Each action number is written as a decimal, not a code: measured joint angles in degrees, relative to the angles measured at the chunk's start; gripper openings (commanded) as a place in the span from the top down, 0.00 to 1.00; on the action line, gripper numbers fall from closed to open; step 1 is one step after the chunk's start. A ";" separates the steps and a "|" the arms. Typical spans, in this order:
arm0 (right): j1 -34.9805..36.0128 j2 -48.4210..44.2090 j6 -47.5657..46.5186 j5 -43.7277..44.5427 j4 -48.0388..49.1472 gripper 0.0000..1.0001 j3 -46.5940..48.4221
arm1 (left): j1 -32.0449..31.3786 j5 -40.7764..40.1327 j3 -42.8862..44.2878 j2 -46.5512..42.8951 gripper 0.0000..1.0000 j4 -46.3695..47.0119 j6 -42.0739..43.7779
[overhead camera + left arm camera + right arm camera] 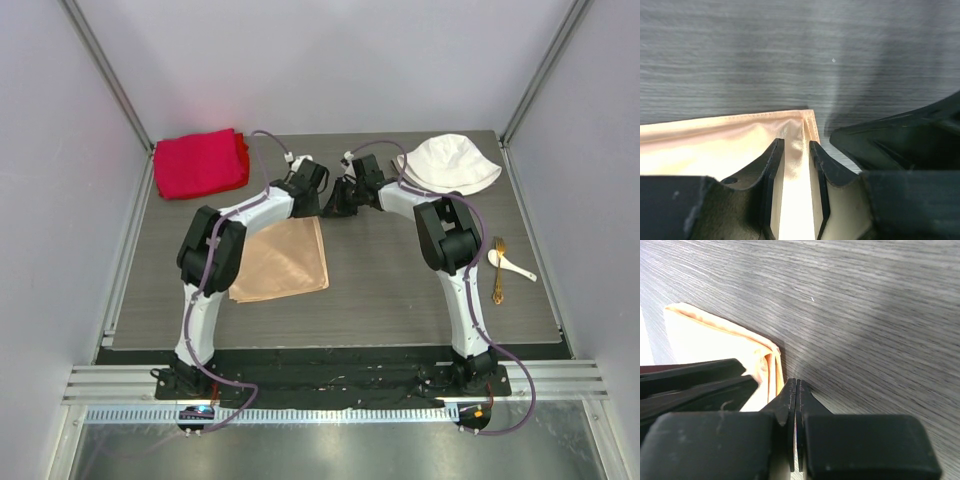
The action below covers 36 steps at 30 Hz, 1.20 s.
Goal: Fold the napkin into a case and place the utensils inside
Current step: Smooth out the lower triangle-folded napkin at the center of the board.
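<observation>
Bench (380, 300) is carrying the whole setup. Napkin (280, 262) is lying flat and wide, mostly on the near side of both end effectors, which are crowding its far right corner. The edge there is showing stacked layers, so I'm guessing one fold is in, but nothing is looking like a narrow case yet.

Left end effector (796, 167) is sitting slightly spread, with its fingers straddling the cloth just behind that corner and not squeezing it as far as I can tell. Right end effector (796, 395) is pressed together just beside the corner. It's looking empty to me, though I can't be sure.

Spoon (512, 265) and fork (497, 270) are lying crossed, well off to the right end effector's right and nearer the bases. So I'm reckoning most of the folding and all the loading are left to do.
</observation>
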 measured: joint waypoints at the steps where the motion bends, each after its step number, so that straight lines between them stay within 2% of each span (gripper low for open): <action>1: 0.00 0.00 0.00 -0.02 0.00 0.99 0.00 | 0.00 -0.17 0.15 -0.37 0.72 0.00 0.33; 17: 0.81 -0.07 0.09 -1.16 -0.31 0.99 -0.13 | 0.52 -1.14 6.21 2.97 0.75 -2.23 1.07; 27: 1.20 -0.74 0.24 -1.18 -0.39 0.99 -0.35 | 0.52 -1.16 6.67 5.16 0.77 -3.45 1.09; 36: 1.36 -2.73 0.24 -1.31 -0.55 0.99 -0.66 | 0.52 -1.64 6.67 5.16 0.99 -3.56 2.03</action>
